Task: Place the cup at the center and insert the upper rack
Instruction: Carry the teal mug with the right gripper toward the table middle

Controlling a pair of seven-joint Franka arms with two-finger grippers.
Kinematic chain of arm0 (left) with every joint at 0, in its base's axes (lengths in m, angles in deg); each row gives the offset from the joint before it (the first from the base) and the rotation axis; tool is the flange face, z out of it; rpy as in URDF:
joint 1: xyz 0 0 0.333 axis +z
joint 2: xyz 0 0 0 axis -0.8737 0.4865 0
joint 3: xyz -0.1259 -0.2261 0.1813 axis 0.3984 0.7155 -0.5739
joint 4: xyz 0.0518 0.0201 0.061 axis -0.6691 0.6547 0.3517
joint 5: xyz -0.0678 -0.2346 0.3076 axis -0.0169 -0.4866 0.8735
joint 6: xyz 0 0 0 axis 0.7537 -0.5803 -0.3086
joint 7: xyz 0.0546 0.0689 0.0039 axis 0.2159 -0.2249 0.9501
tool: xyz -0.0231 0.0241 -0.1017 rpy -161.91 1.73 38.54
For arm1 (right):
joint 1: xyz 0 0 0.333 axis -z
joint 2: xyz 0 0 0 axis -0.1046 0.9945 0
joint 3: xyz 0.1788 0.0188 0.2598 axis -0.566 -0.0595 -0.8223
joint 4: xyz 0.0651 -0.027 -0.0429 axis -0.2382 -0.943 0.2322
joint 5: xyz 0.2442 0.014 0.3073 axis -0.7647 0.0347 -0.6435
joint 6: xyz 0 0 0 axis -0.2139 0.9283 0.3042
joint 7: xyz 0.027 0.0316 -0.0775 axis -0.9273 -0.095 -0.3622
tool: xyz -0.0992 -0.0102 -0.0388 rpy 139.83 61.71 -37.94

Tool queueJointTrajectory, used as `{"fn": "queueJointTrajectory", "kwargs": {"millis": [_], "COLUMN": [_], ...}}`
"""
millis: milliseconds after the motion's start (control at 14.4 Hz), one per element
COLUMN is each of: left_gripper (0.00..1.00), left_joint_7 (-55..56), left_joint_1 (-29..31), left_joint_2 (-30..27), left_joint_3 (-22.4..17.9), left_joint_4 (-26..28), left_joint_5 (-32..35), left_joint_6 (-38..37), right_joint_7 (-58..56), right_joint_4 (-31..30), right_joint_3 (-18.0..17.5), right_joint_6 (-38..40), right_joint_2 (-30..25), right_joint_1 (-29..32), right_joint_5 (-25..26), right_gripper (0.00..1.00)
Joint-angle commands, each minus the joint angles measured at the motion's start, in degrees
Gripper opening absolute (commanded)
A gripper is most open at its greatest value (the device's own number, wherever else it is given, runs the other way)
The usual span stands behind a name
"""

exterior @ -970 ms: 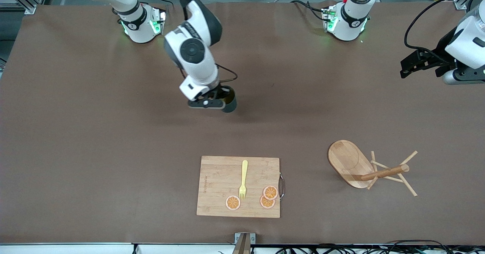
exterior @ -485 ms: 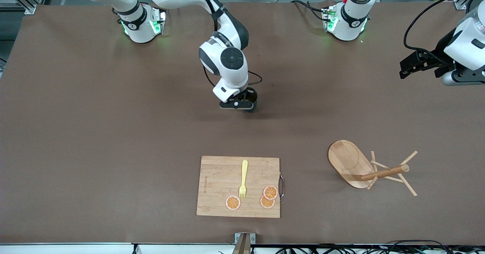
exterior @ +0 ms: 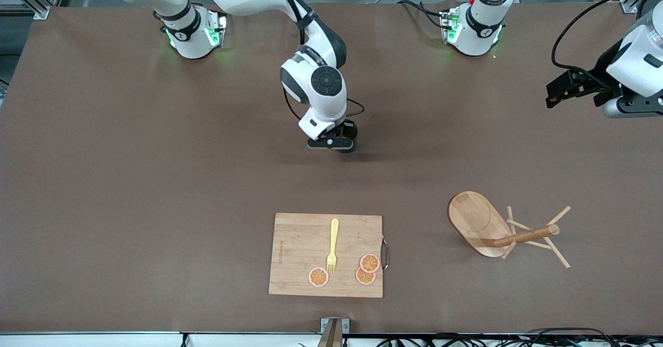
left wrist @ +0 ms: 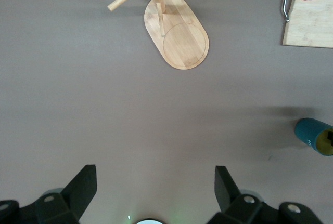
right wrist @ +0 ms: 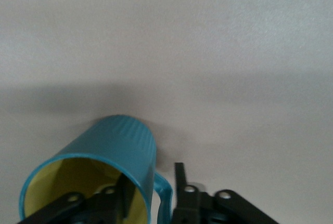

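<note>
The dark teal cup [exterior: 354,135], ribbed and yellow inside, is near the table's middle, mostly hidden under the right arm's hand. My right gripper [exterior: 342,141] is opening on the cup [right wrist: 117,143]: one finger is inside the rim and the other outside, by the small handle [right wrist: 165,195]. The upper rack [exterior: 479,222], a light wooden mug tree, stands upright toward the left arm's end, with its post [exterior: 523,235] and pegs above its base. My left gripper [exterior: 562,90] is open and empty, high over the left arm's end. Its wrist view shows the rack [left wrist: 179,39] and the cup [left wrist: 314,135].
A bamboo cutting board [exterior: 300,243] with a yellow fork [exterior: 332,243] and three orange slices [exterior: 365,269] lies nearer to the front camera than the cup. Its metal handle [exterior: 385,254] faces the rack. The board's corner also shows in the left wrist view [left wrist: 312,24].
My right gripper has carried the cup toward the left arm's end, to the table's middle, slowing in the last half second. The left arm has barely moved.
</note>
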Motion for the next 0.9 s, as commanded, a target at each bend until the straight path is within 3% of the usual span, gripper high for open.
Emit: {"fn": "queueJointTrajectory", "kwargs": {"millis": [0,277,554,831], "left_gripper": [1.0,1.0,1.0,1.0], "left_joint_7": [0.1,0.3,3.6,10.8], "left_joint_1": [-0.3,-0.8,-2.5,-6.1], "left_joint_2": [0.6,2.6,3.8,5.0], "left_joint_3": [0.3,0.8,1.1,1.1], "left_joint_4": [-1.2,-2.1,-2.1,-2.3], "left_joint_5": [0.2,0.1,-0.7,-0.7], "left_joint_6": [-0.3,-0.2,0.0,0.6], "right_joint_7": [-1.0,-5.6,-13.3,-23.9], "right_joint_4": [0.8,4.1,5.8,9.1], "right_joint_3": [0.1,0.0,0.7,3.1], "right_joint_6": [3.1,15.7,22.6,31.4], "right_joint_2": [-1.8,-8.0,-12.7,-16.0], "right_joint_1": [0.7,4.1,9.6,21.8], "right_joint_5": [-1.0,-1.2,-0.4,-0.2], "right_gripper": [1.0,1.0,1.0,1.0]}}
